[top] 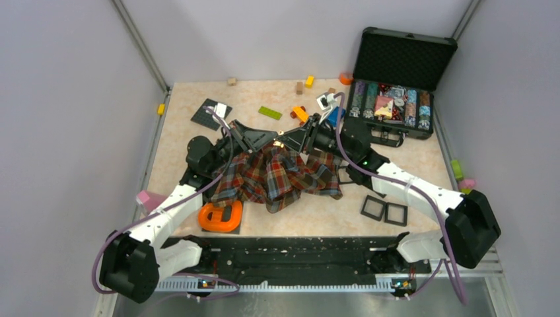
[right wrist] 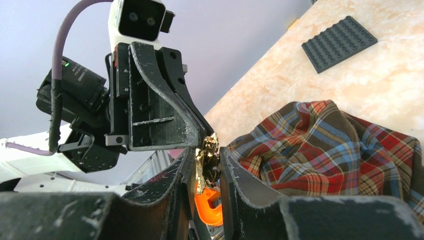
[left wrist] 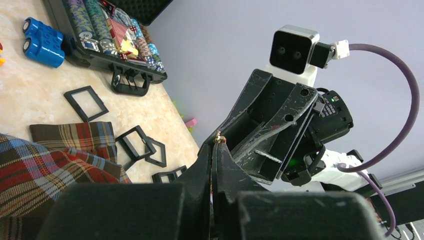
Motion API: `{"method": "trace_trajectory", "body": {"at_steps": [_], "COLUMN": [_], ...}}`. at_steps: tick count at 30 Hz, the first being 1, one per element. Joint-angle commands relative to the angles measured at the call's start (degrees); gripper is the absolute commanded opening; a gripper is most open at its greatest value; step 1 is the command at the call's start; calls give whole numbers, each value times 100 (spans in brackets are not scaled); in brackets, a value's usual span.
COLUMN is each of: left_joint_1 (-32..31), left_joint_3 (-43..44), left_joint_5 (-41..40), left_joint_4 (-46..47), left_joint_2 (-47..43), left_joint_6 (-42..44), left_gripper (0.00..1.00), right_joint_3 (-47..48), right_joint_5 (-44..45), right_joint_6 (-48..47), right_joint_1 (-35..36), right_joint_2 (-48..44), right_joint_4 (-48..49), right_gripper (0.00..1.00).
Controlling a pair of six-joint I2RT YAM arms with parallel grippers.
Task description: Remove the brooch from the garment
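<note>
The plaid garment [top: 277, 178] lies crumpled mid-table, well below where both grippers meet; it also shows in the left wrist view [left wrist: 35, 170] and the right wrist view [right wrist: 325, 145]. The gold brooch [right wrist: 206, 161] sits pinched between my right gripper's [right wrist: 207, 152] fingers, well above the cloth. My left gripper [left wrist: 218, 146] is shut tip to tip on a tiny gold bit of the brooch [left wrist: 219, 138]. From above, the left gripper [top: 275, 137] and right gripper [top: 286, 137] face each other with the brooch [top: 280, 134] between them.
An open black case [top: 396, 99] of poker chips stands at the back right. An orange object [top: 221, 216] lies in front of the garment, with black square frames [top: 384, 210] to its right. A grey baseplate [top: 211, 113], a green plate [top: 269, 112] and small bricks lie behind.
</note>
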Motion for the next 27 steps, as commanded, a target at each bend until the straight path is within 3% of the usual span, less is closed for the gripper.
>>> {"method": "trace_trajectory", "body": {"at_steps": [1,12,27], "left_joint_1": [-64,-117,-210], "left_joint_3": [2,-32,-354], "left_joint_5": [19,-78,-467], "left_joint_4": [430,605,748], "left_joint_2": [-88,-93,-197], "left_joint_6": [102,-75,-61], "left_gripper": [0,0,0], "right_joint_3": [172,-84,-513], "right_joint_5": [-390,-88,166], "right_joint_6": [273,247,898], "right_joint_1": [80,80,133], "right_joint_2": [154,119,168], "right_joint_4": [390,733,2051], "right_gripper": [25,25,27]}}
